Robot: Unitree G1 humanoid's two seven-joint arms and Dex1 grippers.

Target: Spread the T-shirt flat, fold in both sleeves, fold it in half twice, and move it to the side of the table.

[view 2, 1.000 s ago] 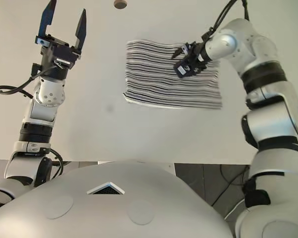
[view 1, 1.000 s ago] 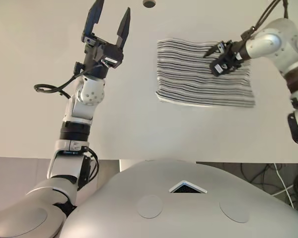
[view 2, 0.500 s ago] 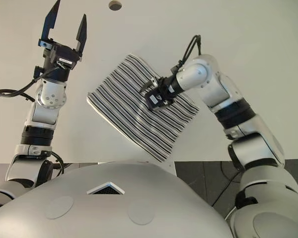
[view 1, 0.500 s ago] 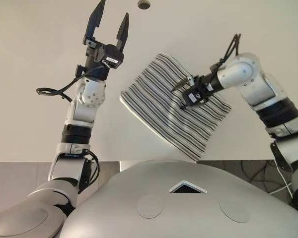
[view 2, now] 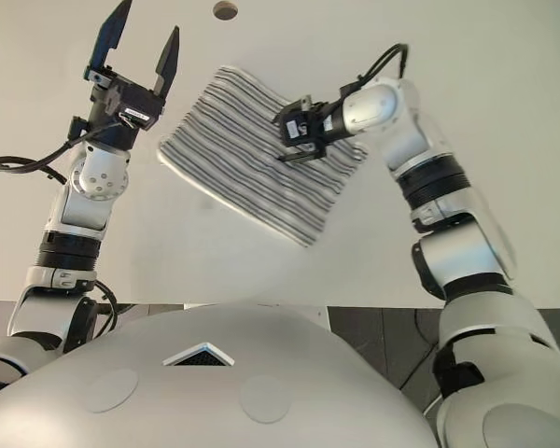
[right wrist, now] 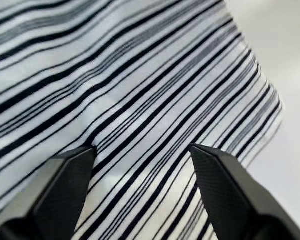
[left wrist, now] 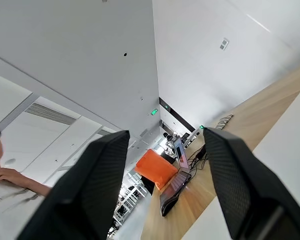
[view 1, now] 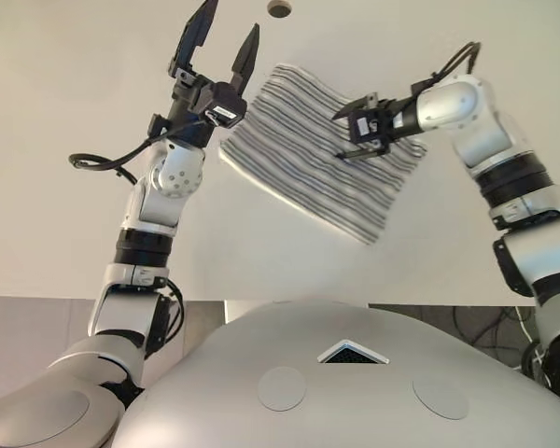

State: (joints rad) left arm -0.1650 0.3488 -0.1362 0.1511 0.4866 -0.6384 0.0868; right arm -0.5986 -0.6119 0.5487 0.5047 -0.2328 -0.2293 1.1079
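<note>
Folded striped T-shirt (view 1: 308,173) lies askew on the table (view 1: 75,233), its long axis running from 10 to 4 o'clock in the head view. Right gripper (view 1: 341,136) sits on its middle, 2 fingers apart, clamping nothing. Left gripper (view 1: 233,16), wide and empty, stands raised beside the 10 o'clock end, so the right arm is judged better placed.

- The white tabletop (view 1: 56,215) gives open passage on the left and along the near edge.
- The folded black-and-white striped T-shirt (view 1: 299,168) takes up the far middle.
- The right gripper (view 1: 347,135) sits over the shirt with its fingers apart.
- The raised, spread left gripper (view 1: 226,37) crowds the shirt's left corner.
</note>
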